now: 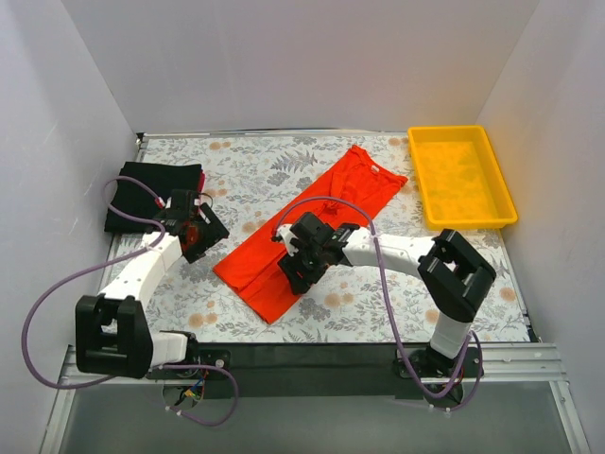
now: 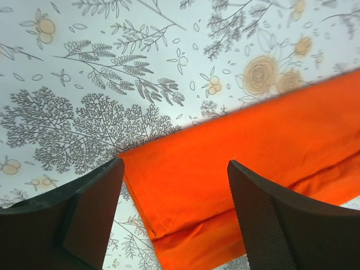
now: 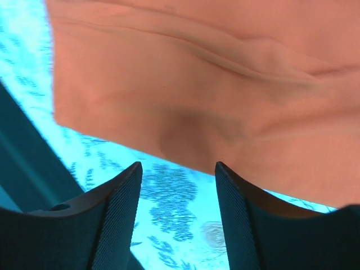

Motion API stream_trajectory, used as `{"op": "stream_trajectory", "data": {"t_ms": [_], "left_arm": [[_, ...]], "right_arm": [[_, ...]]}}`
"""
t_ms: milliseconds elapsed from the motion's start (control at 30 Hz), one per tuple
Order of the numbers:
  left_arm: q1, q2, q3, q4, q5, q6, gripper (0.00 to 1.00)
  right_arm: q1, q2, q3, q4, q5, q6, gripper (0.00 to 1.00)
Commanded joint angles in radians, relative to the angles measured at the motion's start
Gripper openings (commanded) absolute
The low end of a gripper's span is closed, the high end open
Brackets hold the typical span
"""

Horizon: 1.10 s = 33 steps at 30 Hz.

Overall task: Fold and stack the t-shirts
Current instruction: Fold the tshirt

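Note:
A bright orange-red t-shirt (image 1: 312, 222) lies folded lengthwise into a long strip, slanting from the table's middle front up toward the back right. A folded black t-shirt (image 1: 151, 192) lies at the back left, with a sliver of dark red cloth (image 1: 201, 180) at its right edge. My left gripper (image 1: 204, 234) is open, just left of the strip's lower end; its wrist view shows the hemmed corner (image 2: 169, 185) between the jaws (image 2: 175, 216). My right gripper (image 1: 299, 265) is open over the strip's lower right part; in its wrist view the cloth edge (image 3: 191, 121) lies just ahead of the jaws (image 3: 178, 194).
A yellow plastic tray (image 1: 461, 176) stands at the back right. The table has a floral cloth (image 1: 378, 303) and white walls on three sides. Purple cables loop from both arms.

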Motion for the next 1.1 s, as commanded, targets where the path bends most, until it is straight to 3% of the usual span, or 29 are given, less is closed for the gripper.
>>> {"op": "stream_trajectory", "data": {"t_ms": [0, 333, 533, 867, 1067], "left_arm": [[0.002, -0.065, -0.013, -0.051, -0.061, 0.017, 0.71], [-0.004, -0.019, -0.102, -0.028, -0.046, 0.041, 0.74], [-0.005, 0.046, -0.108, 0.012, -0.092, 0.061, 0.72], [-0.03, 0.115, -0.122, 0.056, -0.054, 0.047, 0.69], [-0.039, 0.132, -0.137, 0.059, -0.057, 0.03, 0.58]], "right_arm": [[0.074, -0.054, 0.087, -0.058, 0.033, -0.036, 0.53], [0.275, 0.05, 0.206, -0.099, 0.102, -0.061, 0.56], [0.323, 0.117, 0.275, -0.124, 0.141, -0.079, 0.55], [0.364, 0.228, 0.375, -0.176, 0.195, -0.104, 0.54], [0.379, 0.277, 0.383, -0.196, 0.244, -0.108, 0.52]]}}
